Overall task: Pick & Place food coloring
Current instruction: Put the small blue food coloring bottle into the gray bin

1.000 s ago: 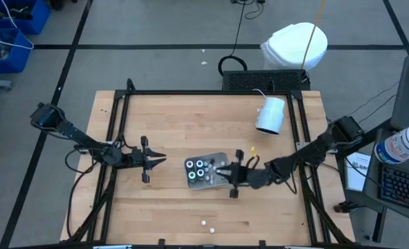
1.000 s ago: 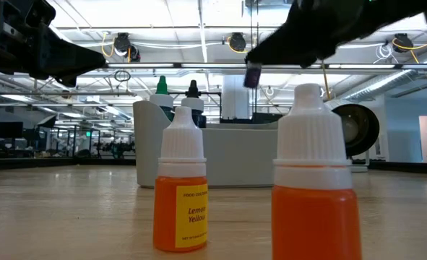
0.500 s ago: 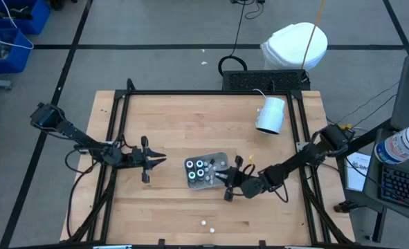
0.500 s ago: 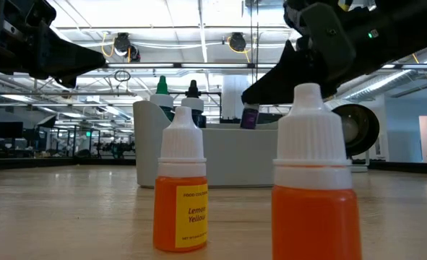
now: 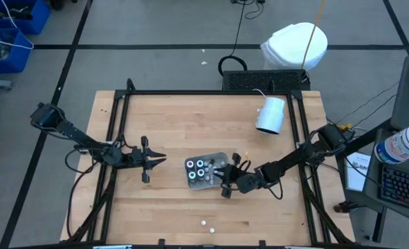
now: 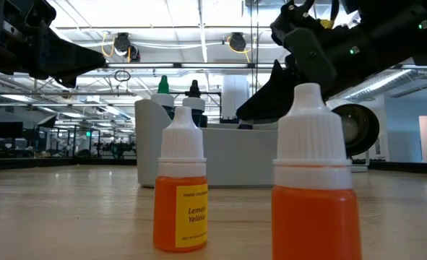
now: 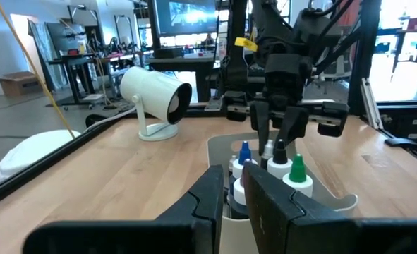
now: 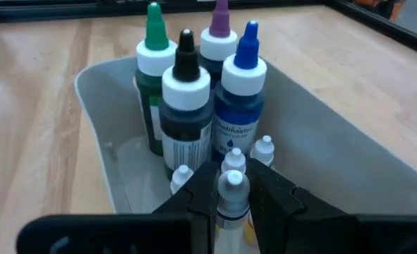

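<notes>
Since 1 second ago the right gripper [image 5: 225,181] has dropped lower and slid toward the table's left edge, so it now hangs over the near right corner of the grey tray [image 5: 219,160], pinching a small white-capped dropper bottle [image 8: 231,192] between its fingers.

The tray sits near the middle of the table [image 5: 169,117] and holds the food coloring [image 8: 201,92]: 4 tall bottles with green, black, purple and blue tips, bunched in its left half. At least 3 small white-capped bottles [image 8: 263,149] stand to the right of them.

2 orange dropper bottles [image 6: 180,191] stand apart near the table's front edge.

The left gripper [image 5: 157,160], fingers pressed nearly together and holding nothing, hangs left of the tray.

A white lamp [image 5: 271,114] lies near the far right corner.
</notes>
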